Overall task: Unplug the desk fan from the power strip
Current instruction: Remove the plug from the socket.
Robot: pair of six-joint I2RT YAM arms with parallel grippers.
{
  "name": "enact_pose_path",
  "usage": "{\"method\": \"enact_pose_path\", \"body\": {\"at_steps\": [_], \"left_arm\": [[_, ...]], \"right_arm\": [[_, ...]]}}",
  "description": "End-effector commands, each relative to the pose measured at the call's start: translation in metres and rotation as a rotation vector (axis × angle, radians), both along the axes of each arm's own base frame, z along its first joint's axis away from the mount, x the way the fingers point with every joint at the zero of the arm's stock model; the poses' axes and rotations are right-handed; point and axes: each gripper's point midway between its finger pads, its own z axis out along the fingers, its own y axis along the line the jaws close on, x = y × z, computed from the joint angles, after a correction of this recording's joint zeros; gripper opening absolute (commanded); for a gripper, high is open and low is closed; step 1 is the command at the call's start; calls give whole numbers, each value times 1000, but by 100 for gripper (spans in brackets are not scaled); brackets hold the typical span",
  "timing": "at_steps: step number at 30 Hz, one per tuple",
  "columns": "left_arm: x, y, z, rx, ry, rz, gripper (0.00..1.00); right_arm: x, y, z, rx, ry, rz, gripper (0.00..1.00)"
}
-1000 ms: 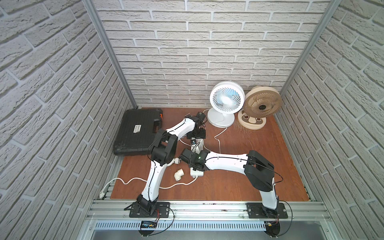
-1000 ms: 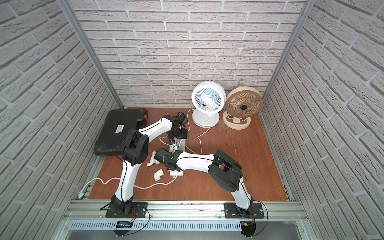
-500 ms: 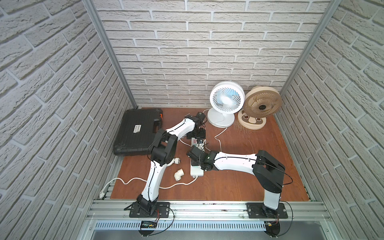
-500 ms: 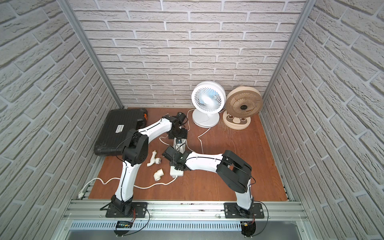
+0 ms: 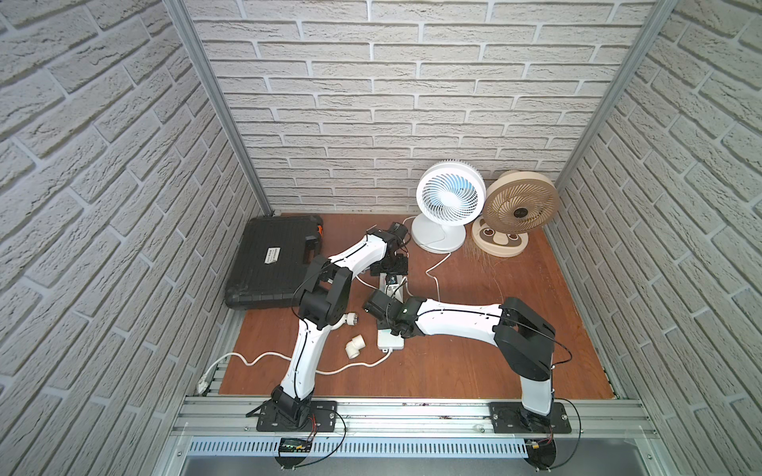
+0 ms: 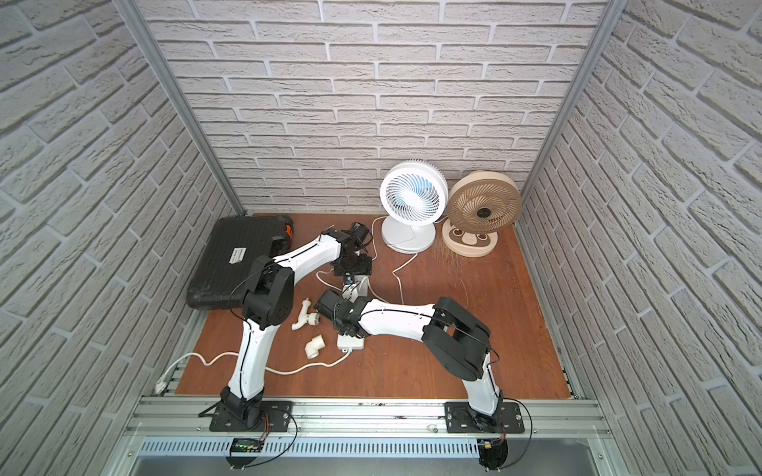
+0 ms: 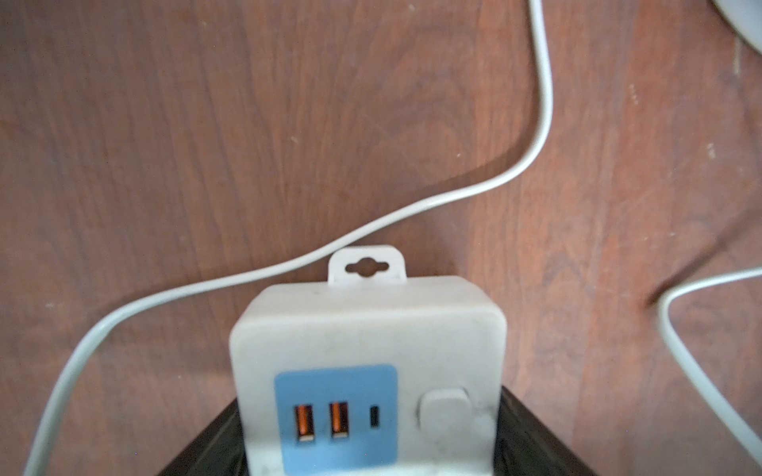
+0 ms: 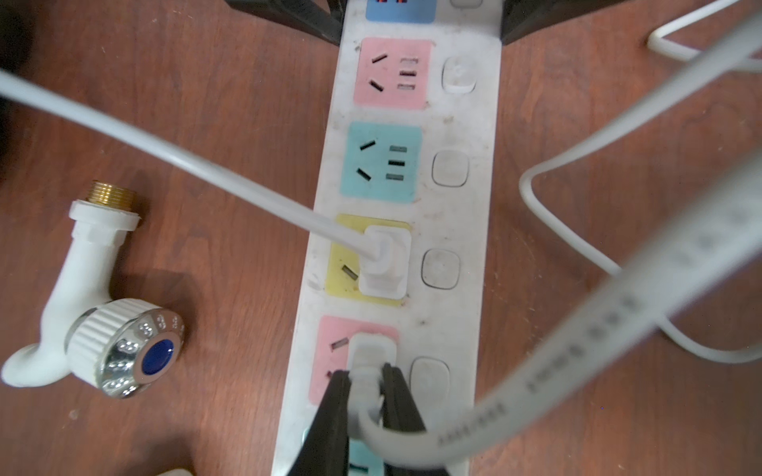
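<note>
Likely-stiff plug (image 8: 373, 348) body was pinched by right gripper (image 8: 364, 371) – light power strip (image 8: 429, 117) clamped at twelve o'clock by left gripper (image 7: 371, 399).

A black case (image 5: 274, 263) is laid flat on the worktop (image 5: 453, 371); a white tap (image 8: 82, 268) and pipe elbow (image 5: 354, 347) are set nearby.

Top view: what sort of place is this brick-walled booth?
Probably a robot test cell, not a real room: brick-pattern panels on metal posts, and two arms bolted to an aluminium rail.
</note>
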Motion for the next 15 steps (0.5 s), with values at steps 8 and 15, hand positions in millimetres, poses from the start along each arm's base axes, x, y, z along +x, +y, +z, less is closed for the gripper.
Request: {"method": "enact_pose_path", "body": {"at_steps": [8, 15], "left_arm": [[-27, 43, -57, 120, 164, 58, 0], [-27, 42, -56, 117, 163, 54, 0]], "right_arm": [[5, 5, 15, -91, -72, 30, 3], [2, 2, 20, -18, -73, 16, 3]]}}
